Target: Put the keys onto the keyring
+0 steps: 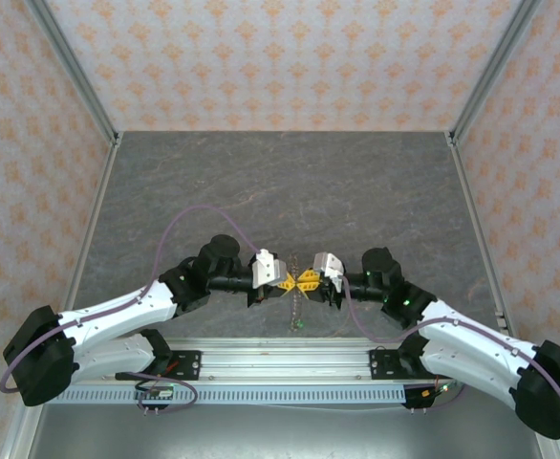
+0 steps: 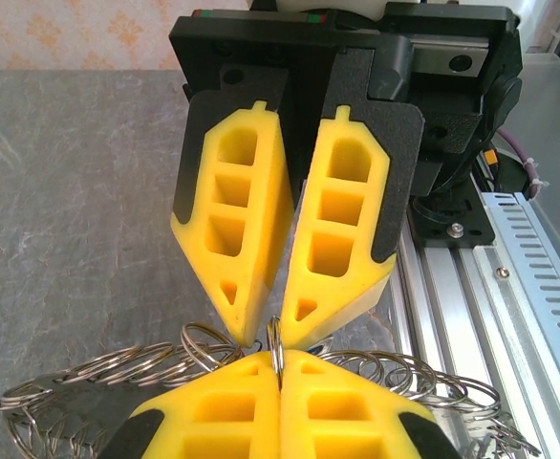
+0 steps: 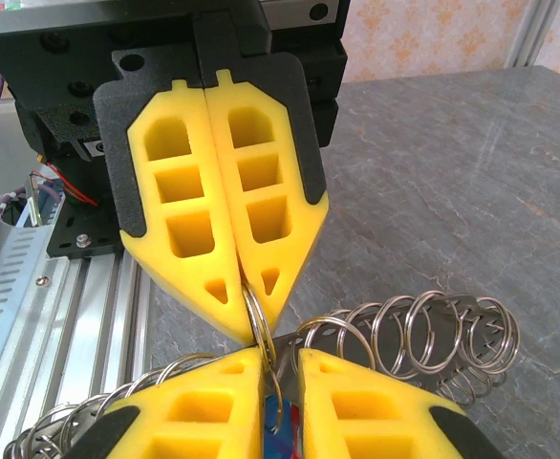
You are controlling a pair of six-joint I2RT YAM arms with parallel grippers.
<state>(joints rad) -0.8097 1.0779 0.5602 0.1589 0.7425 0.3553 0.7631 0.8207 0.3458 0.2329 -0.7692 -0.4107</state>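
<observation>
- Yellow foam pads face each other tip to tip at the near middle of the grey counter (image 1: 261, 182), where the left gripper (image 1: 285, 282) and the right gripper (image 1: 309, 279) meet, both arms reaching in low from their bases and bent at the elbow.
- The left gripper's jaws are clenched on a thin silver split ring (image 3: 254, 320), which stands upright on edge between the pads.
- The right gripper's jaws stand slightly parted. The same ring passes into the gap between them, and they do not look pressed onto it.
- The keyring (image 3: 440, 337), here a long string of linked silver rings, hangs under and to both sides of the grippers, curling away like a spring.
- A patch of blue and red plastic (image 3: 285, 421) shows low in the gap of the right jaws, too hidden to tell more.
- An aluminium rail (image 1: 280, 359) runs along the near edge in front of the grippers, and a purple cable (image 1: 180, 225) loops over the left arm.
</observation>
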